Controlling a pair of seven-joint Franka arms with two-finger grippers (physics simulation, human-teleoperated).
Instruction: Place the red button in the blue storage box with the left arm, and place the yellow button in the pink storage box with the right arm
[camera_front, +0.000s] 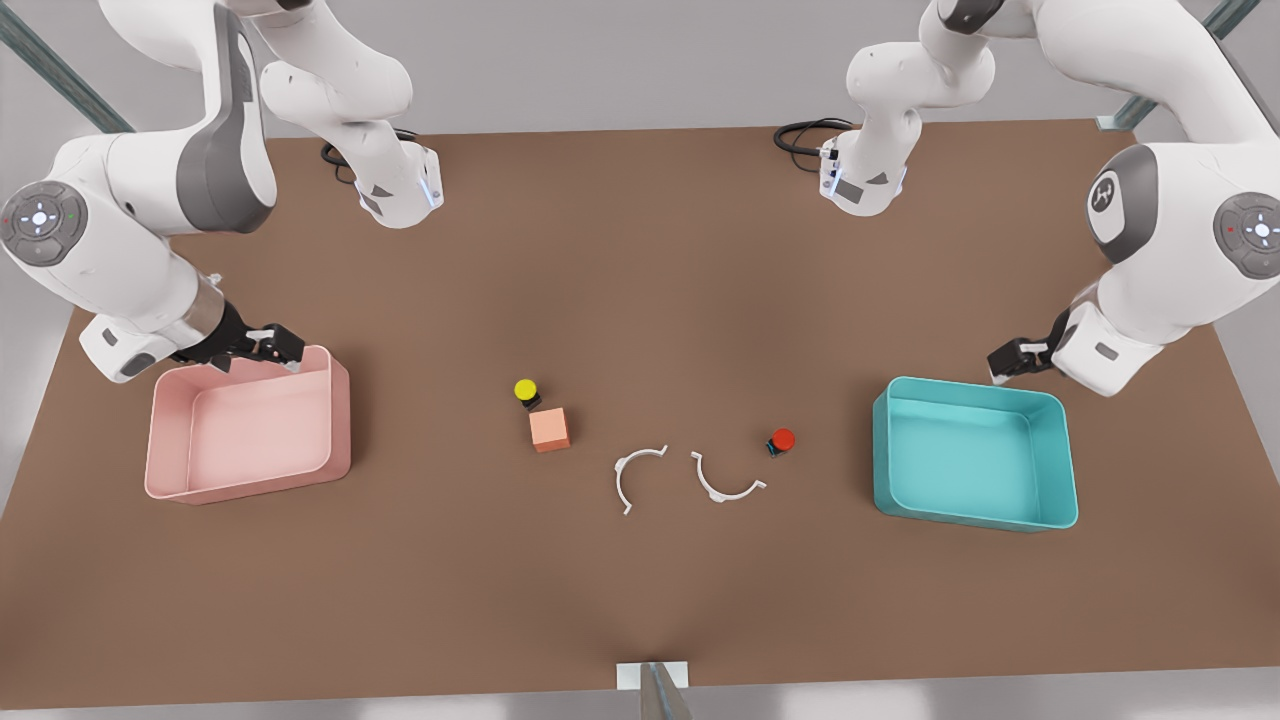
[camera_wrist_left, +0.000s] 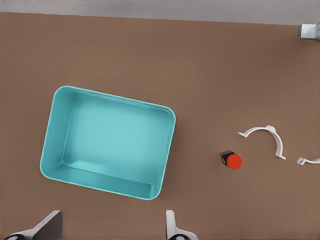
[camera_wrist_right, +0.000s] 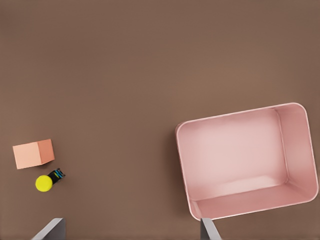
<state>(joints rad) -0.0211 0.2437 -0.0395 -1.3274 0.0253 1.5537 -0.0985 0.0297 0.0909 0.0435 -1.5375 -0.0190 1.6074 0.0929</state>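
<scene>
Evidently nothing is placed yet: the red button (camera_front: 782, 440) and yellow button (camera_front: 526, 391) lie mid-table, outside the empty blue storage box (camera_front: 975, 390) and pink storage box (camera_front: 240, 372), while the left gripper (camera_wrist_left: 112, 226) and right gripper (camera_wrist_right: 132, 229) hover spread and unloaded.

Red button (camera_front: 783, 439), yellow button (camera_front: 525, 389), teal box (camera_front: 880, 440), pink box (camera_front: 340, 400), salmon cube (camera_front: 550, 430), brown table (camera_front: 640, 250).
</scene>
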